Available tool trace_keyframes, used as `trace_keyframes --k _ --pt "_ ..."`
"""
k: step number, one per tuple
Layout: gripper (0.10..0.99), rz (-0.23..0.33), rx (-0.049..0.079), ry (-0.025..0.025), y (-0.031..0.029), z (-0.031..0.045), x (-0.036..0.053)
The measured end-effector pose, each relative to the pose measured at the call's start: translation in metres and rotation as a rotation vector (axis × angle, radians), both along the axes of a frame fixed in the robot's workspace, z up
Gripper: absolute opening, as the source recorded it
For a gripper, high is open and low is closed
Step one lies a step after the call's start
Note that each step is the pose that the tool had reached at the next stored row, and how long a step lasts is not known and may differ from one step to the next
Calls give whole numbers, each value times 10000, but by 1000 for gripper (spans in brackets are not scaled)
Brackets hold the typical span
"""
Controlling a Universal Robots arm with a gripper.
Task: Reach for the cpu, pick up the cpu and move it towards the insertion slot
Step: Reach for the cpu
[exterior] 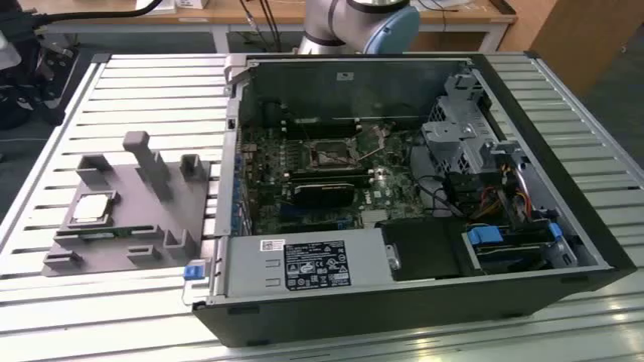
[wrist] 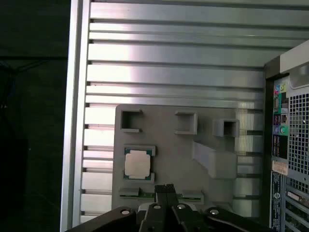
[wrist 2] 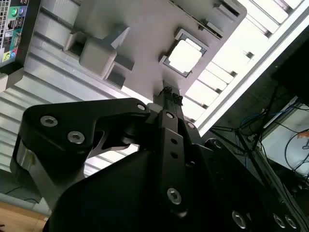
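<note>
The cpu (exterior: 93, 207) is a shiny silver square chip lying flat in a recess of the grey plastic fixture (exterior: 136, 237) on the exterior view's left. Both wrist views look down on the cpu (wrist 2: 184, 55) (wrist: 137, 163) from well above. My black gripper (wrist 2: 167, 93) (wrist: 164, 188) hangs over the fixture's edge, a little aside from the chip, with its thin fingertips pressed together and nothing between them. The insertion slot (exterior: 327, 154) is a dark square socket in a silvery frame on the green board inside the open computer case (exterior: 403, 309).
The fixture (wrist: 169, 140) carries several upright blocks (exterior: 151, 162) close to the chip. The case's wall (exterior: 234, 151) stands between fixture and board. A black card (exterior: 322, 188), cables and a drive cage (exterior: 463, 139) crowd the inside. The slatted metal table (exterior: 151, 83) spreads around.
</note>
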State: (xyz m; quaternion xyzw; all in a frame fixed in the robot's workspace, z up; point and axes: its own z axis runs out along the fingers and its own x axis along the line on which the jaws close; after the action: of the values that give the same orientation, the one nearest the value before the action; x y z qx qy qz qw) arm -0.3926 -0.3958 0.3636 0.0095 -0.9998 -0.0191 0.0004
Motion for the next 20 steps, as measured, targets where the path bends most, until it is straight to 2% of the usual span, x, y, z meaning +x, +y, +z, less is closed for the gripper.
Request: trace_keyframes --k 9,20 --pt "106 1 -1 1 0 1 -1" --pt "106 -1 1 0 0 0 -98"
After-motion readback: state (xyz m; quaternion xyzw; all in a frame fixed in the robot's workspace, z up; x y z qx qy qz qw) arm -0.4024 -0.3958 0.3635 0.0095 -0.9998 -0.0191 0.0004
